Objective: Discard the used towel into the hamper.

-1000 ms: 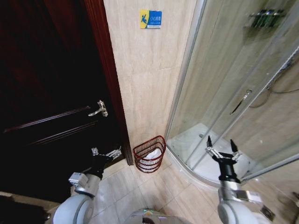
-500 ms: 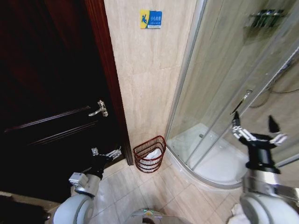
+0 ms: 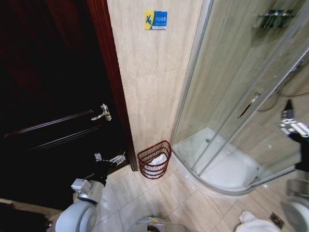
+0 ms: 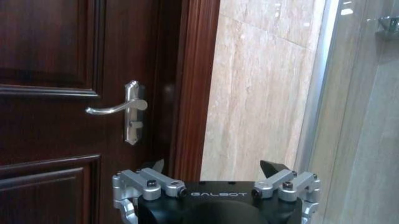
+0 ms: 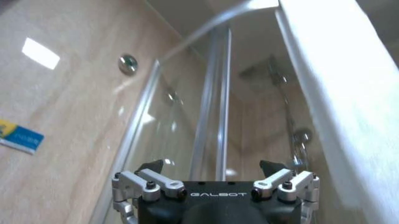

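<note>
A tiled bathroom corner is presented: a dark wooden door with a chrome lever handle on the left, a beige marble wall panel in the middle, and a curved glass shower enclosure on the right. The hamper is found on the floor against the wall, between the door frame and the shower's curved base, upright, with white cloth lying inside it. A further pale cloth is noted on the floor at the lower right.

The left gripper is held low before the door, just beside the hamper and on its left; its jaws are spread wide with nothing between them. It is judged the nearer arm by a clear margin. The right gripper is raised at the right edge, well apart from the hamper, in front of the shower glass; in its wrist view the jaws are seen wide apart and unloaded.

No obstruction is recorded between the left gripper and the hamper rim.
</note>
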Motion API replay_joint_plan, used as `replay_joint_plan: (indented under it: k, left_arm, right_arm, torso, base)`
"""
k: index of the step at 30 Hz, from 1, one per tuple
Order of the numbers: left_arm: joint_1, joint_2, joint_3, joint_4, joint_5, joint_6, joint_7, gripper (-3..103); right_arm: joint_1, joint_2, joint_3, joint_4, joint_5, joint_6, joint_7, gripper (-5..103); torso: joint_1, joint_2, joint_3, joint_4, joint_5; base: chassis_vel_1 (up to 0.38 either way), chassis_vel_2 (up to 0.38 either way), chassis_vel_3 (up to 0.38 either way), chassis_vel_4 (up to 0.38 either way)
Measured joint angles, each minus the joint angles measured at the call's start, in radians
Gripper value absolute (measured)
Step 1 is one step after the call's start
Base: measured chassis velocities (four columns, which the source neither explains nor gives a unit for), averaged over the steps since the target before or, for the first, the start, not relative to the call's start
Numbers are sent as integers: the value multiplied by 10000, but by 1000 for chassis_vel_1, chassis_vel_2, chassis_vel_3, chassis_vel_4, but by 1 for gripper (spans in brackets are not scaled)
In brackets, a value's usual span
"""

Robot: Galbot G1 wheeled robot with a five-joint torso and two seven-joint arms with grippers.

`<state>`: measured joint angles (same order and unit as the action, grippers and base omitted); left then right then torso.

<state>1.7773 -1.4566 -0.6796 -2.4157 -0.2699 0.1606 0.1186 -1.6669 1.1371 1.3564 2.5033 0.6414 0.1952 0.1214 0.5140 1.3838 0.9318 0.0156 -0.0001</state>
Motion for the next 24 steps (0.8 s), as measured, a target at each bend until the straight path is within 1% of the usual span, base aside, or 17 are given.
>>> replay_joint_plan:
  k: [3,4,6,9,10,15,16,17,19,23,24]
  left_arm:
    - [0,0,0,1,0,0,0,100]
    - [0,0,0,1,0,0,0,100]
    - [0,1,0,1,0,0,0,100]
    - [0,2,-1,2,0,0,1,100]
    - [0,2,-1,2,0,0,1,100]
    - [0,1,0,2,0,0,2,100]
    - [-1,1,0,2,0,0,2,100]
    - [-1,1,0,2,0,0,2,100]
    - [0,1,0,2,0,0,2,100]
    - [-2,0,1,2,0,-1,3,100]
    - [0,1,0,2,1,-1,2,100]
  right_arm:
    - [4,-288,752,-3,813,3,-431,100]
    - [4,-288,752,-3,813,3,-431,100]
    - [71,-440,961,-7,1165,-42,-595,100]
    - [284,-603,1074,-71,1207,2,-840,100]
    - [395,-708,1116,-131,1205,-4,-903,100]
    - [524,-914,1155,-174,1286,-64,-914,100]
    - [545,-953,1166,-182,1315,-86,-918,100]
    - [550,-976,1214,-181,1355,-148,-942,100]
    - [547,-1018,1313,-180,1545,-269,-1001,100]
    - [645,-1123,1365,-195,1620,-293,-997,100]
    - [704,-1189,1396,-243,1629,-304,-984,100]
  torso:
    - [-1,0,0,0,-1]
    - [-1,0,0,0,-1]
    - [0,0,0,1,1]
    - [-1,0,0,2,-2]
    - [0,0,0,3,2]
    - [1,0,1,2,6]
    - [0,0,0,2,6]
    - [0,0,0,1,-5]
    - [0,0,0,1,7]
    - [0,1,0,-2,0]
    - [2,0,1,2,2]
  base:
    - [0,0,0,0]
    - [0,0,0,0]
    - [-20,-17,32,23]
    - [-76,-74,74,77]
    - [-104,-123,155,124]
    - [-153,-161,186,155]
    - [-210,-224,211,208]
    - [-210,-225,254,208]
    - [-219,-234,242,192]
    - [-260,-276,271,249]
    - [-296,-313,289,289]
